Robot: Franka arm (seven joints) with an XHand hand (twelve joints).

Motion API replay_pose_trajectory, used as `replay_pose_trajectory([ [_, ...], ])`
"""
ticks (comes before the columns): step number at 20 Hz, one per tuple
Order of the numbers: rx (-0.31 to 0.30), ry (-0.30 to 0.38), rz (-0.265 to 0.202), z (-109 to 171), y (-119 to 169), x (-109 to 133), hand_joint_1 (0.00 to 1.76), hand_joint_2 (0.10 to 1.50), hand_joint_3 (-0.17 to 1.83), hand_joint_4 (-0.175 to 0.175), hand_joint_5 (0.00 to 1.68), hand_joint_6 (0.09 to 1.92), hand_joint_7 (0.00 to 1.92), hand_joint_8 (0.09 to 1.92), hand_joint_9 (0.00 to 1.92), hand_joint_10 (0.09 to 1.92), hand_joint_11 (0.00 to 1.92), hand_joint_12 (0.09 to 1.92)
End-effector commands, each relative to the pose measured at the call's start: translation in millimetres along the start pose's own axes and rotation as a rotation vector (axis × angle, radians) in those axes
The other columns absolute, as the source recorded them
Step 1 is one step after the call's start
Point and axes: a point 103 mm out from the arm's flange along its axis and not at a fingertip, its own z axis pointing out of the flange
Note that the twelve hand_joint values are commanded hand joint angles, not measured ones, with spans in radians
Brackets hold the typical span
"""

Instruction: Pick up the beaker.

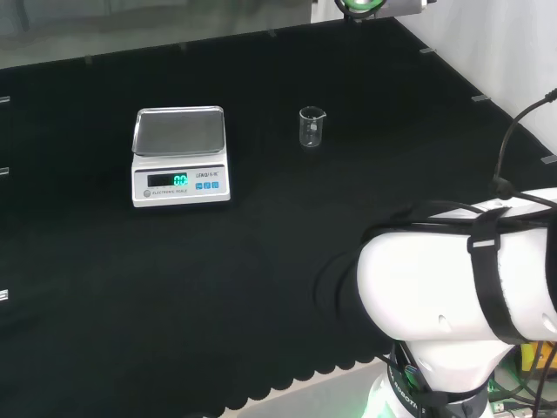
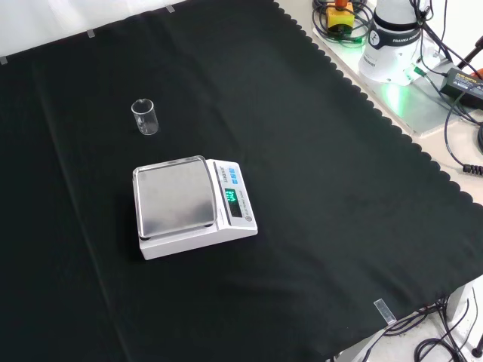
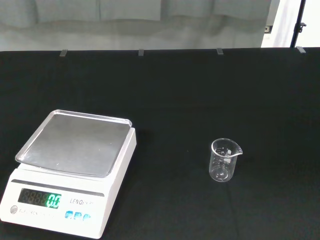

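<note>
A small clear glass beaker (image 1: 312,127) stands upright and empty on the black cloth, to the right of the scale in the head view. In the front view the beaker (image 2: 144,117) stands beyond the scale, toward the upper left. The wrist view looks across the cloth at the beaker (image 3: 224,160) from some way off, its spout turned to one side. Nothing touches it.
A white electronic scale (image 1: 181,157) with a bare steel pan and a lit green display sits on the cloth, also the scale (image 2: 193,206) at the front view's middle and the scale (image 3: 70,172) in the wrist view. The arm's white link (image 1: 452,279) fills the head view's lower right.
</note>
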Motion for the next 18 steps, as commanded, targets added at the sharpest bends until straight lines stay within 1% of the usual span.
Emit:
replay_pose_trajectory([
  [1,-0.004,-0.014,-0.002,0.3,3.4,0.8,0.2,0.81,0.51,-0.006,0.0,0.09,0.0,0.12,0.0,0.52,0.0,1.27],
  [4,0.008,-0.012,-0.008,2.0,11.5,1.1,0.19,0.87,0.41,-0.005,0.0,0.09,0.0,0.09,0.0,0.49,0.0,1.28],
  [6,0.011,-0.012,-0.011,2.9,16.0,2.5,0.19,0.87,0.4,-0.005,0.0,0.09,0.0,0.09,0.0,0.49,0.0,1.28],
  [8,0.003,-0.018,-0.014,2.1,17.5,8.7,0.19,0.87,0.39,-0.005,0.0,0.09,0.0,0.09,0.0,0.49,0.0,1.29],
  [10,0.014,-0.017,-0.018,3.7,23.0,8.9,0.19,0.88,0.39,-0.005,0.0,0.09,0.0,0.09,0.0,0.49,0.0,1.29],
  [13,0.034,-0.012,-0.02,10.0,39.1,6.7,0.19,0.88,0.38,-0.005,0.0,0.09,0.0,0.09,0.0,0.49,0.0,1.29],
  [18,0.044,-0.039,-0.025,22.8,67.8,13.1,0.2,0.88,0.38,-0.005,0.0,0.09,0.0,0.09,0.0,0.49,0.0,1.29],
])
